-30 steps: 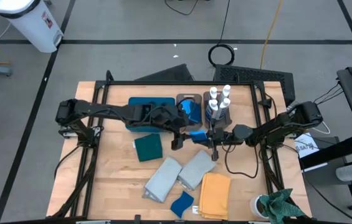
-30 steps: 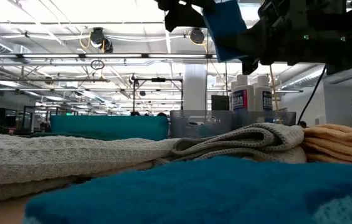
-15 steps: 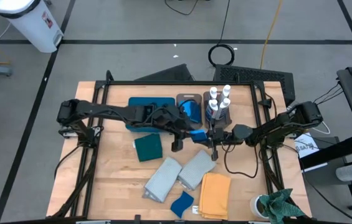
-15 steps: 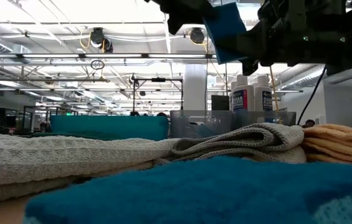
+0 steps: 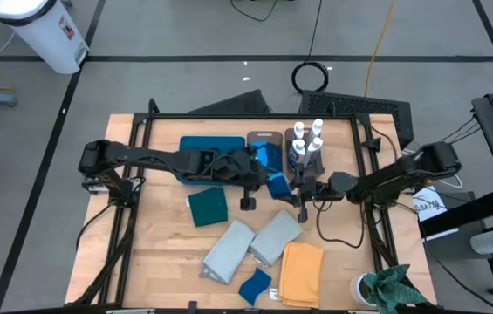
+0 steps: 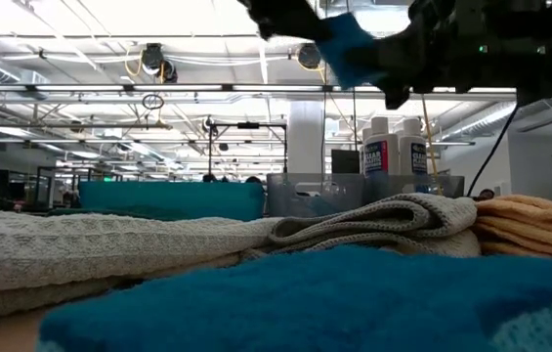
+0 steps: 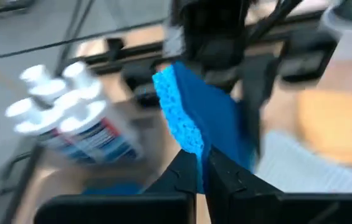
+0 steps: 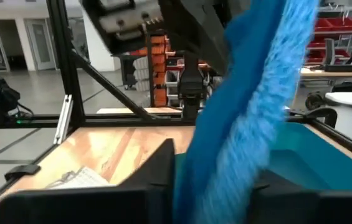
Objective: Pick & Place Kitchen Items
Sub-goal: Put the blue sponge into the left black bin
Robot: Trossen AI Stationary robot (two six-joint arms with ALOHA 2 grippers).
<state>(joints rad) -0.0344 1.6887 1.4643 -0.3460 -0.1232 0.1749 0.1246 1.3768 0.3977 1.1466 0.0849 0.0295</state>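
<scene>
Mid-table, above the surface, the left gripper (image 5: 263,185) pinches a blue sponge (image 7: 202,118) with closed fingers. The right gripper (image 5: 291,189) meets it; its grip is unclear. Bottles (image 5: 305,143) stand just beside, toward the far edge.

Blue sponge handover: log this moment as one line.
phase: handover above table | left gripper: shut on blue sponge | right gripper: at sponge, jaws unclear | bottles: in bin
</scene>
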